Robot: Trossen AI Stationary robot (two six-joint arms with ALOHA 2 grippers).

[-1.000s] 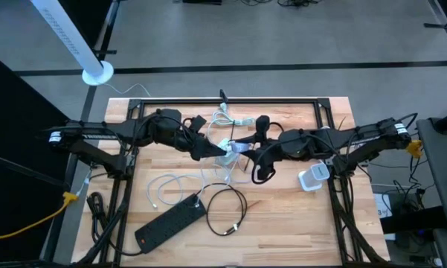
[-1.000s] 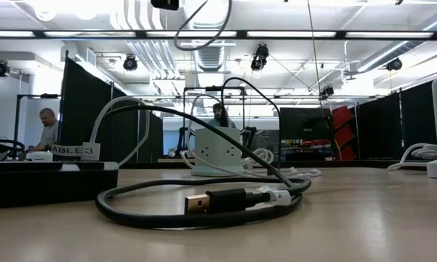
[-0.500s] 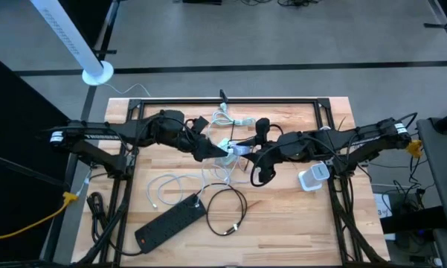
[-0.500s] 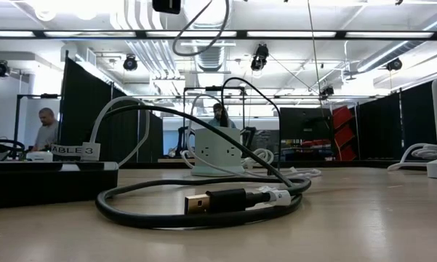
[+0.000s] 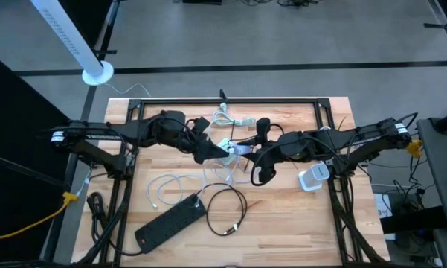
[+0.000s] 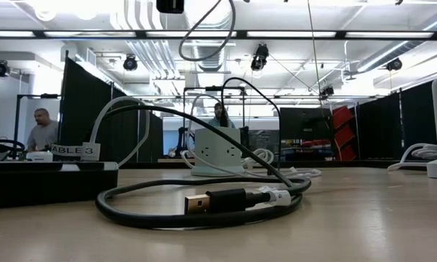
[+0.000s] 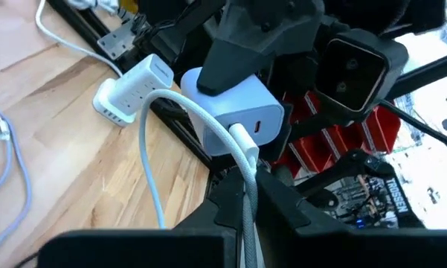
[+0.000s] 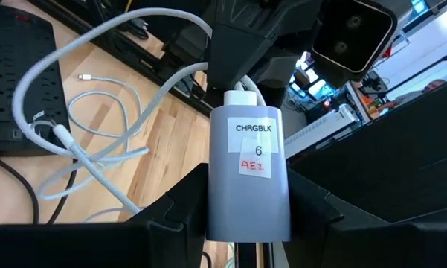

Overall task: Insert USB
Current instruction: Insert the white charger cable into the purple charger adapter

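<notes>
Above the middle of the table, my right gripper (image 5: 245, 150) is shut on a white charger block (image 8: 249, 160) labelled CHRGBLK 6. My left gripper (image 5: 220, 151) faces it, shut on the plug end of a white cable (image 7: 144, 141). The plug (image 7: 245, 145) lies against the block's end face, right beside its oval port (image 7: 258, 128); the slot still shows. From the plug the cable arches away and hangs slack to the table (image 5: 224, 173). My left gripper pinches the white cable just behind its plug (image 7: 250, 173) between its two fingers, coming roughly level from the table's left. Plug and cable end are lifted clear, and the cable's remaining length droops slack. My right gripper pinches the charger block by its two long sides (image 8: 217, 195), one finger on each. It comes roughly level from the table's right, the fingers lying along the block. The block is lifted clear, label up, its port end (image 8: 242, 110) toward my left gripper.
A black power strip (image 5: 171, 220) lies near the front edge, with a coiled black USB cable (image 6: 203, 204) beside it. Loose white cables (image 5: 162, 190) lie left of centre. A white multi-port hub (image 5: 312, 179) sits at the right, another white adapter (image 5: 236, 119) at the back.
</notes>
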